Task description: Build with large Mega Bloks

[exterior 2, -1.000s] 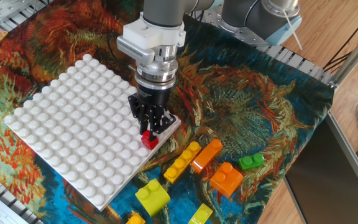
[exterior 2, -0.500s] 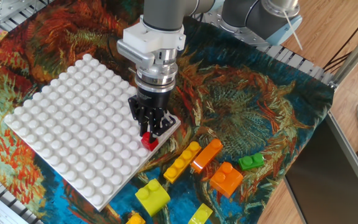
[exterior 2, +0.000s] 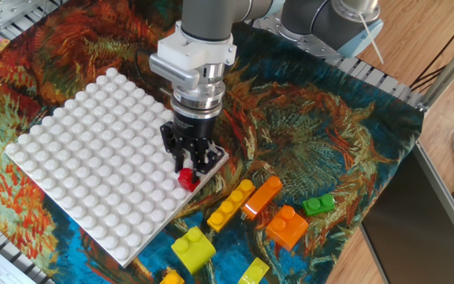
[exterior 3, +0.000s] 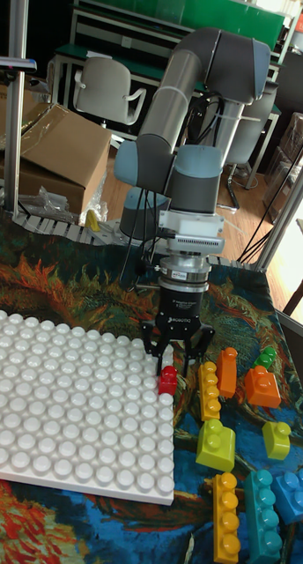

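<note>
Hanging at a tilt over the edge of the white baseplate [exterior 2: 93, 158], the hand [exterior 2: 189, 167] has its dark fingers [exterior 3: 160, 355] spread apart, with a small red block [exterior 2: 187, 179] directly beneath them. The red block sits on the baseplate's outermost row of studs; in the tall fixed view [exterior 3: 168, 380] it stands between the two fingertips, and whether they touch it I cannot tell.

Off the plate, on the patterned cloth [exterior 2: 314, 134] covering the desk, the other bricks lie just beyond the hand. Nearest is a long yellow bar [exterior 2: 231, 204] with an orange bar [exterior 2: 262, 196] lying alongside it, the two touching. Farther out from the hand sit a chunky orange block [exterior 2: 288, 226] and a small green block [exterior 2: 318, 205], near each other. Toward the camera from the hand rests a lime-yellow block [exterior 2: 193, 248]. The tall fixed view also shows teal [exterior 3: 260, 513] and blue [exterior 3: 297, 493] bricks at the desk's front edge.
</note>
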Robot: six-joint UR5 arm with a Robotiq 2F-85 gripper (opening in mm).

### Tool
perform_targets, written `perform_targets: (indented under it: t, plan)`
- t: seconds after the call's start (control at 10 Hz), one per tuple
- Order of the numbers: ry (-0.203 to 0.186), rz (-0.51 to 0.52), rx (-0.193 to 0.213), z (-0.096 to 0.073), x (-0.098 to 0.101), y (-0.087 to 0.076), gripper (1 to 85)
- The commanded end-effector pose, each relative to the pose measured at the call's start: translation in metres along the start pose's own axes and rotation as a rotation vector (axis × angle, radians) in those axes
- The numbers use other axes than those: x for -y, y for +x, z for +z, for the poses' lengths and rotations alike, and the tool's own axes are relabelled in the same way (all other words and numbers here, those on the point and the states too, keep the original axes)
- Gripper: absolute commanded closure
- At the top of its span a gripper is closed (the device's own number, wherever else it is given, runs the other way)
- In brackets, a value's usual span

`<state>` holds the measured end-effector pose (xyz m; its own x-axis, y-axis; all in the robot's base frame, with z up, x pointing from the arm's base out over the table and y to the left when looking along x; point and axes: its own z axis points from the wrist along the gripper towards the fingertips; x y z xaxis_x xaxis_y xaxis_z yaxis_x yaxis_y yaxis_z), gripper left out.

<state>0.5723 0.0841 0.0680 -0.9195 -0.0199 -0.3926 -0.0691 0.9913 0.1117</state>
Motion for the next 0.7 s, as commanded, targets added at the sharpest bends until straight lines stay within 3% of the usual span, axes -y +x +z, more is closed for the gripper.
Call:
perform_targets:
  t: [0.0, 0.3, 0.6]
  plan:
    - [-0.023, -0.024, 0.008, -0.001, -0.003, -0.003, 29.0]
    - [-0.026, -0.050, -0.017, -0.017, 0.002, 0.001, 29.7]
    - [0.012, -0.117, -0.042, -0.032, 0.009, 0.009, 33.3]
